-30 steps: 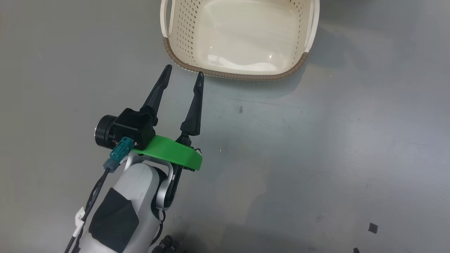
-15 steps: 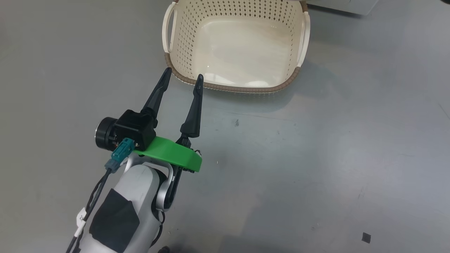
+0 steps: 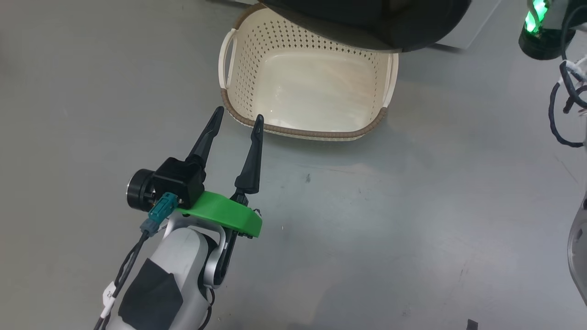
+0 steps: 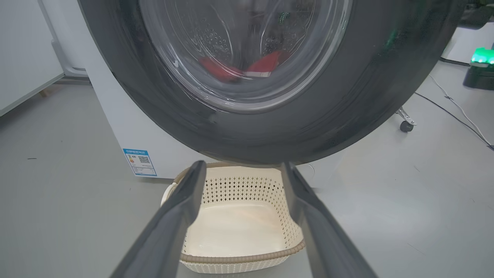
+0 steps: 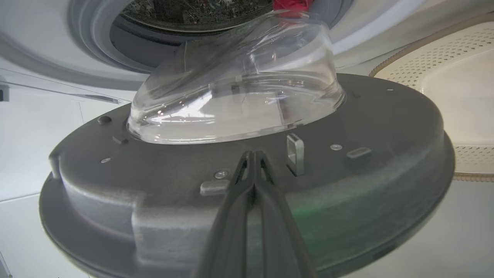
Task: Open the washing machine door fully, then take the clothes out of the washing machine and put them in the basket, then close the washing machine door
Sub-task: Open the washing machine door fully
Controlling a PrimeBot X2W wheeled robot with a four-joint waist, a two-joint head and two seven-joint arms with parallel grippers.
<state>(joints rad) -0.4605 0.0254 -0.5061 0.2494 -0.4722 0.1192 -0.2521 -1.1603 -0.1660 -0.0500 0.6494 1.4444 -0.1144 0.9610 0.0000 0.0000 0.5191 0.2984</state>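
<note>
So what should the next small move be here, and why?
Probably the shut right end effector should push the washing machine door wider: its tips sit at the door's inner face, the door stands only part-open over the basket, and the red clothes lie in the drum.

On my feed I count one basket [image 3: 316, 134], with two side handles [image 3: 226, 62]. There is one washing machine [image 4: 123, 127], carrying one door [image 4: 366, 96] and one small blue label [image 4: 139, 162]. Through the door glass I make out two red patches of the clothes [image 4: 266, 65], one with a white band; whether that means exactly two garments, I can't tell. I have two tools, the left tool [image 3: 239, 113] and the right tool [image 5: 252, 154], each with two dark fingers [image 3: 207, 135]. I also count one caster wheel [image 4: 404, 125] and one green light [image 4: 482, 56].
</note>
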